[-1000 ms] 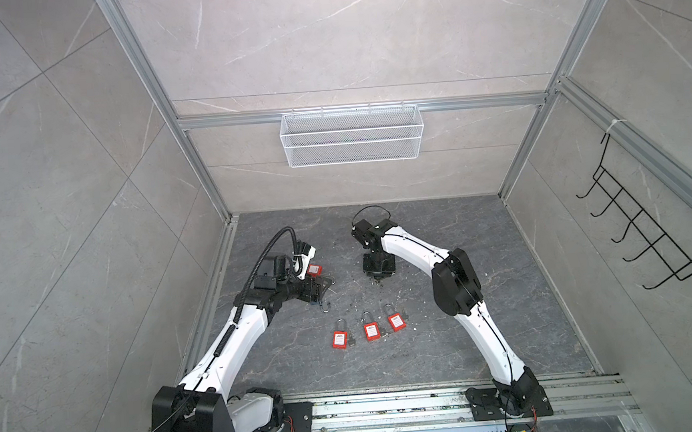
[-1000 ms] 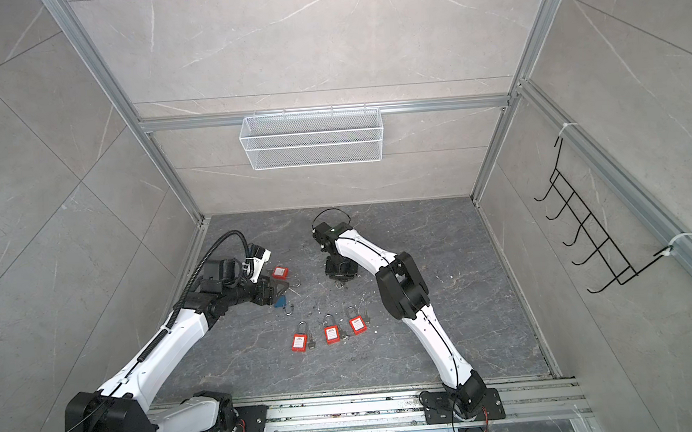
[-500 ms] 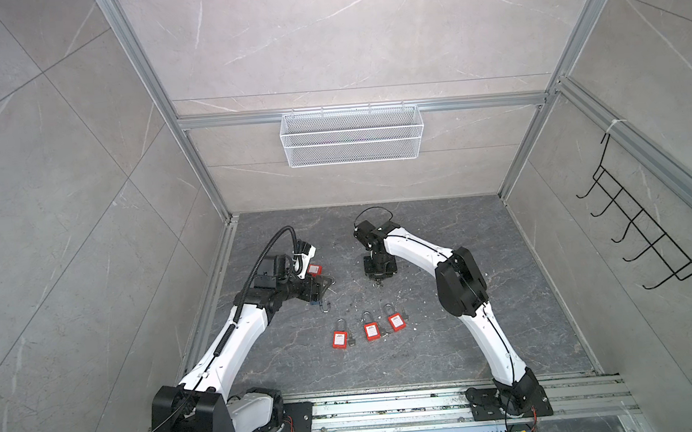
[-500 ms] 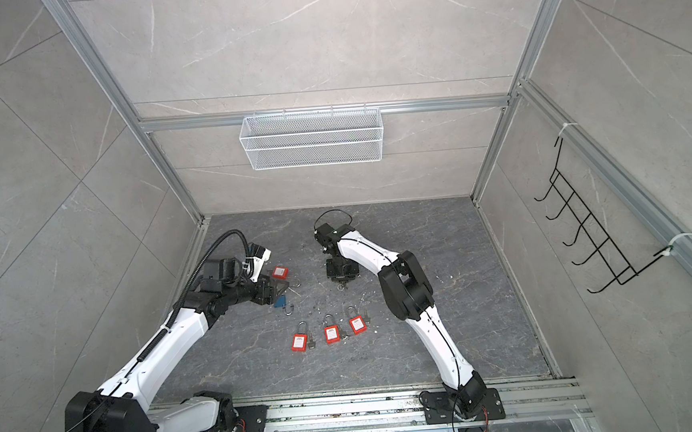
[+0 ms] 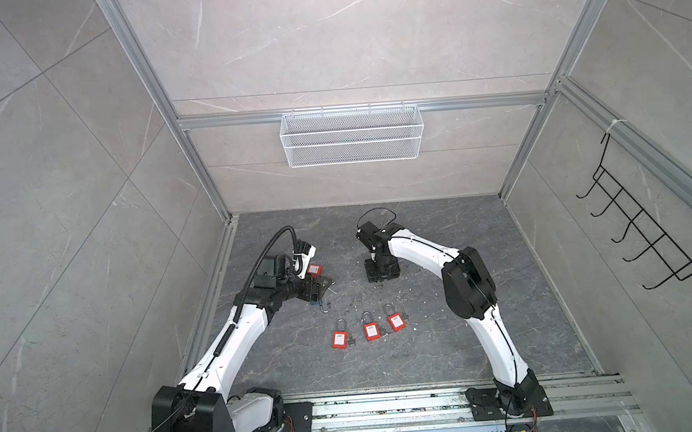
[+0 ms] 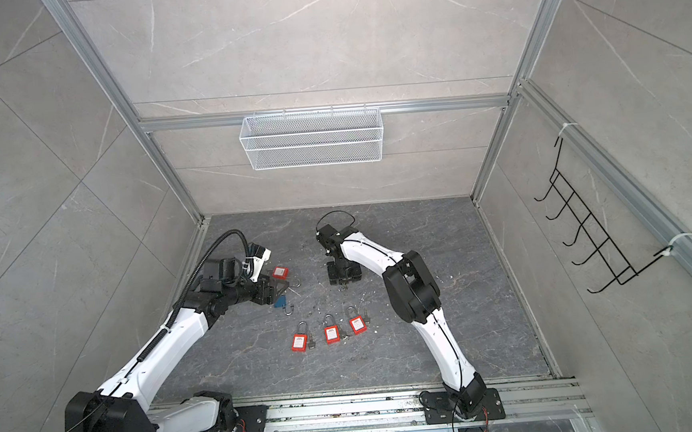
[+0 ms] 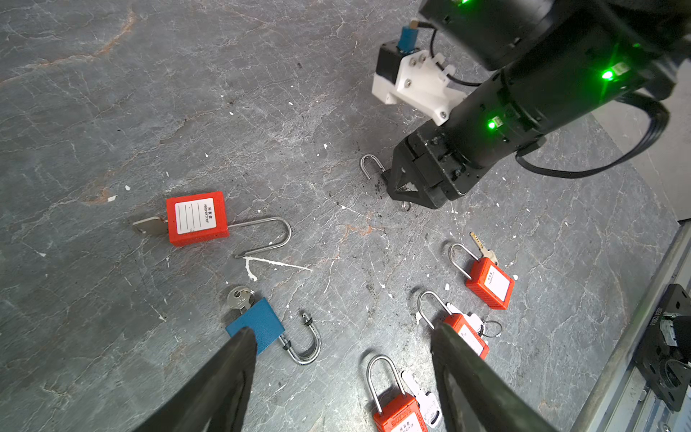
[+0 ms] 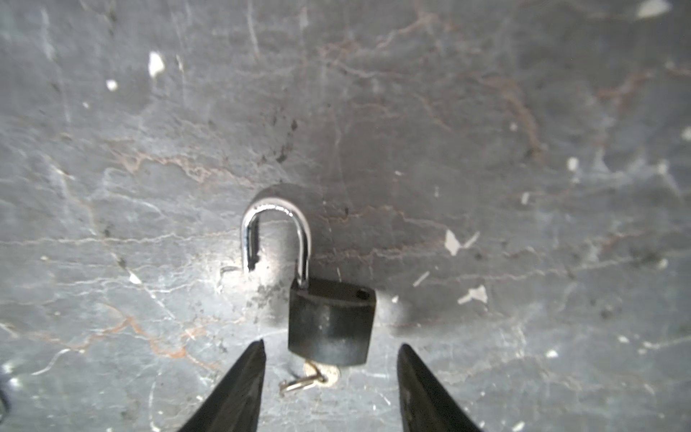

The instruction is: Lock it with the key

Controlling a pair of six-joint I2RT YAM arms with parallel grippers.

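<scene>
Right wrist view showed the black lock (image 8: pixel 331 321) flat on the floor (image 8: pixel 523 224), mid-far, shackle (image 8: pixel 275 232) swung open, key (image 8: pixel 321 376) in its base. Right gripper (image 8: pixel 331 346) was open, fingers (image 8: pixel 239 392) either side of the key end, holding nothing. Left gripper (image 7: pixel 342 331) was open too, empty, above the blue lock (image 7: pixel 258 325) at left, also unshut w/ key in. Far-left red lock (image 7: pixel 197 218) gaped as well. Three red locks (image 5: pixel 371 331) in the near row looked shut. Approx half done; three left to close.
</scene>
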